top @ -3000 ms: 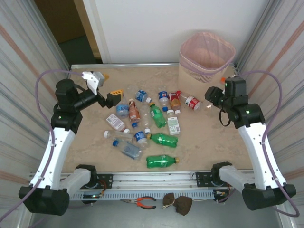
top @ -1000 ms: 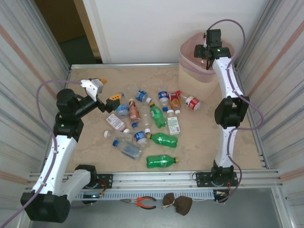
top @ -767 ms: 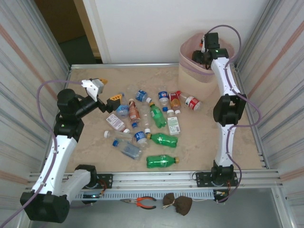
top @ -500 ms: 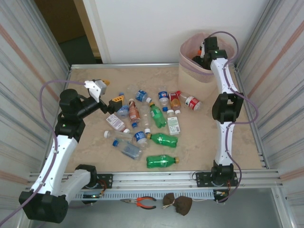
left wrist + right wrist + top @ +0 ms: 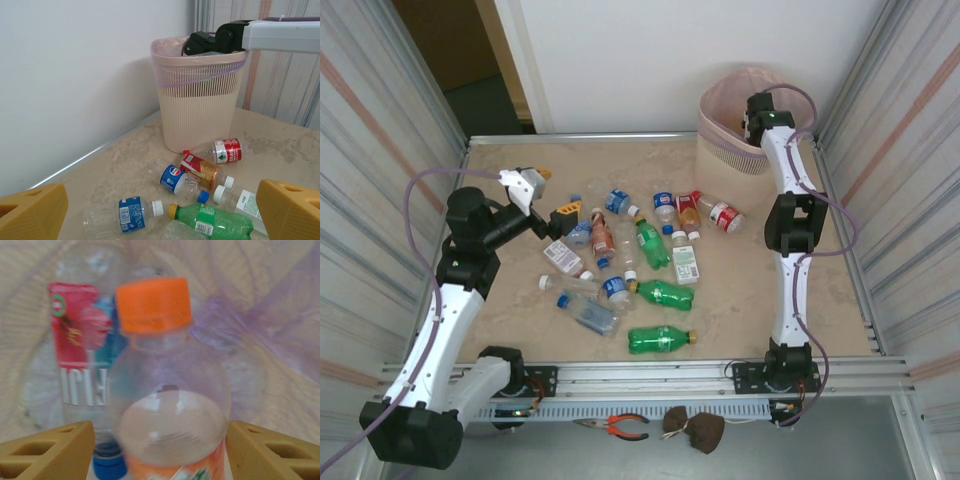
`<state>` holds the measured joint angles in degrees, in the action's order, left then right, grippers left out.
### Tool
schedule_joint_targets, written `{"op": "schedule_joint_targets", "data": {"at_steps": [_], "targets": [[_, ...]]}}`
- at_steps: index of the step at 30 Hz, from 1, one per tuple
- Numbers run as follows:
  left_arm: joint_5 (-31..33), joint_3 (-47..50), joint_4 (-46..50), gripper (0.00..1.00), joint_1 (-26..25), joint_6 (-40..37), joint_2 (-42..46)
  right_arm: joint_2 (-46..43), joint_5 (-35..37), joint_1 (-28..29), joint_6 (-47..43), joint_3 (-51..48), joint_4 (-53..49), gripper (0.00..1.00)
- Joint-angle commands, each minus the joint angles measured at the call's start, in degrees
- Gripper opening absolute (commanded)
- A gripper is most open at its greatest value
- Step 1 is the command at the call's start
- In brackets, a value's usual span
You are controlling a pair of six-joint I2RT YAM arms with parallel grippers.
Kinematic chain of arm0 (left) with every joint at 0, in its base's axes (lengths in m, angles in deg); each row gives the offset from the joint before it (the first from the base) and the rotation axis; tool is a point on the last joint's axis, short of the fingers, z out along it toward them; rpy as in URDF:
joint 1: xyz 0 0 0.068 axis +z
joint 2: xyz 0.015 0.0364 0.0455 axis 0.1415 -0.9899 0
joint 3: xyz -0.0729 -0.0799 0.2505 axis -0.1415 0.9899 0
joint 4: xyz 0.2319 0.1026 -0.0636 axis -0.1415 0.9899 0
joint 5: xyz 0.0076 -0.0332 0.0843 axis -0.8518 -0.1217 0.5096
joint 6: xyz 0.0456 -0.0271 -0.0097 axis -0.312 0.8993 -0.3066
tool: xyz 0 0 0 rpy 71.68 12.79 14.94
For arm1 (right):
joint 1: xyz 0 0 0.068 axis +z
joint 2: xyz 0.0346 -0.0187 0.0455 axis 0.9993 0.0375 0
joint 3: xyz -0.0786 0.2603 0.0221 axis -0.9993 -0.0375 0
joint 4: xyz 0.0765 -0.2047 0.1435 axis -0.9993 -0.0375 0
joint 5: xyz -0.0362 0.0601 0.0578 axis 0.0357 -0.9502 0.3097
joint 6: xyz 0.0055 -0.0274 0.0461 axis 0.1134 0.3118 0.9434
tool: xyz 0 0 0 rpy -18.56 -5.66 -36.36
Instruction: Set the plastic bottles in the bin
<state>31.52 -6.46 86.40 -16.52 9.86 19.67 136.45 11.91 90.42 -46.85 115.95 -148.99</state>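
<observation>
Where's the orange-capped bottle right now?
The orange-capped bottle is in the right wrist view, between the jaws of the right gripper, inside the pink bin, a red-labelled bottle just behind it.

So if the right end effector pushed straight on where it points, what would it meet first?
The orange-capped bottle right between its fingers; behind that, a red-labelled bottle inside the bin, though the depth is hard to judge.

Pepsi logo on blue-label bottle (image 5: 173, 179); rest illegible
</observation>
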Motion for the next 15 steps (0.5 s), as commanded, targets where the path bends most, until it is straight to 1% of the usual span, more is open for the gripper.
{"op": "schedule_joint_targets", "data": {"at_steps": [1,4,8,12,15], "targets": [[0.2,-0.1,0.0,0.97,-0.3,-0.9,0.2,2.2,6.1,-0.6,-3.4,0.1,-3.1,0.71],[0.2,-0.1,-0.1,0.97,-0.3,-0.7,0.0,1.7,8.6,-0.9,-4.1,-0.4,-3.0,0.74],[0.0,-0.2,-0.3,0.97,-0.2,-0.5,-0.1,0.6,8.6,-0.6,-4.2,-0.4,-2.7,0.8],[0.0,-0.1,-0.3,0.97,-0.3,-0.4,-0.2,-0.6,9.9,0.1,-4.6,-0.1,-1.8,0.89],[0.0,-0.1,-0.3,0.97,-0.3,-0.3,-0.3,-1.5,10.3,0.3,-4.6,0.8,-1.7,0.93]]}}
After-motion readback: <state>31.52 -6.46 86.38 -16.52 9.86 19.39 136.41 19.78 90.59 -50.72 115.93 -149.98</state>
